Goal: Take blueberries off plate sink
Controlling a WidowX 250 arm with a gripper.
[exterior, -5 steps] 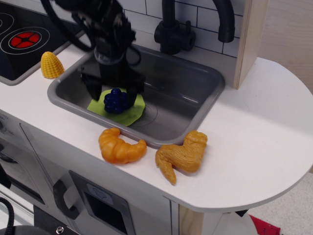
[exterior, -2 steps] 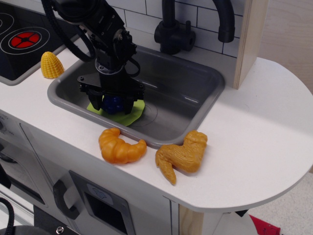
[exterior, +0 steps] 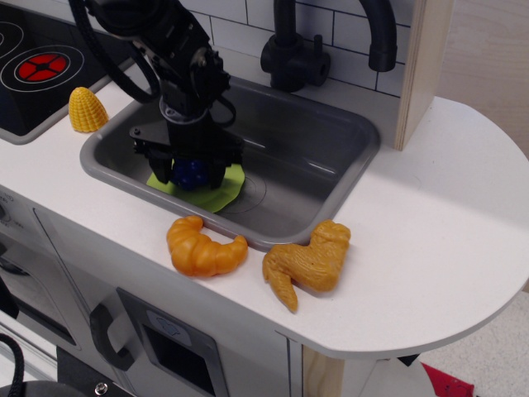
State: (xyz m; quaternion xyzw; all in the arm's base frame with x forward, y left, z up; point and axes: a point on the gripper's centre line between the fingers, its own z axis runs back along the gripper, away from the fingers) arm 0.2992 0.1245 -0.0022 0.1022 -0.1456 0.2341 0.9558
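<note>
Gripping the blueberries, a black pincer is closed around them above the green plate inside the grey sink. Glossy plastic looks light, rigid, slippery; side grip suits.

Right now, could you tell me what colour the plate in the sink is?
Lime green plate, seen in the only view, observation.image.

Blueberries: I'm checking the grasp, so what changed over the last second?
The gripper came down from above the blueberries, and its fingers closed in on both sides of them. The berries look still on the plate in the sink. Croissant, chicken and corn stayed put.
</note>
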